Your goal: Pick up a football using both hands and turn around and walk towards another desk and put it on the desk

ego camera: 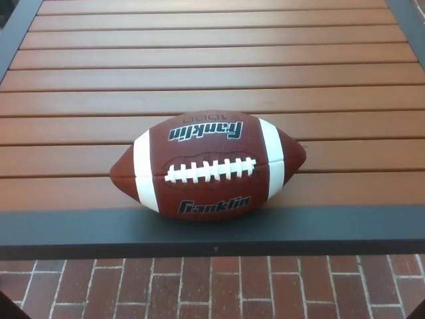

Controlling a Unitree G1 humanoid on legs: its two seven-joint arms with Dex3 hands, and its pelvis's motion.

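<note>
We see the Franklin football (208, 166) lying laces-up at the slatted table's (212, 73) near edge, long axis left-right, one tip per side; neither hand shows, so finger states are unknowable.

One football (208, 166) is lying here. One worktop (212, 73) is carrying it, and no hands are showing.

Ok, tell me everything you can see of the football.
The football is brown with a pebbled, leather-like skin, a white stripe near each pointed end, and white laces running along its upward-facing middle. "Franklin" is printed in dark letters above and below the laces. It lies on its side, long axis across the picture, on the slatted wooden tabletop, right at the near dark frame edge. Neither robot hand is in view, and nothing else touches it.
</note>
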